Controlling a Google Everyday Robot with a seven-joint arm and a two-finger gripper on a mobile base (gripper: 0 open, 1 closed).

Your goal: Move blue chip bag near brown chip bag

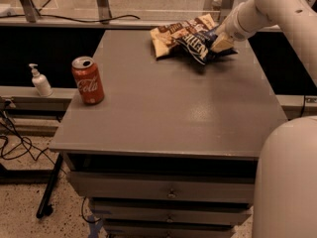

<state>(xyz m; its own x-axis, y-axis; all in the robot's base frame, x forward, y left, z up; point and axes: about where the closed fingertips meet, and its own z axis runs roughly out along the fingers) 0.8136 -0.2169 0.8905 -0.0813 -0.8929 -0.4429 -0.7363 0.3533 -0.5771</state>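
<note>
The blue chip bag (199, 45), dark navy with white lettering, lies at the far right of the grey table (168, 108). It touches and partly overlaps the brown chip bag (173, 33), cream and dark brown, on its left. My gripper (220, 42) is at the blue bag's right end, low over the table, with the white arm (270, 9) reaching in from the upper right.
A red cola can (88, 80) stands upright near the table's left edge. A white pump bottle (40, 81) sits on a ledge left of the table. Drawers are below the tabletop. Cables lie on the floor at left.
</note>
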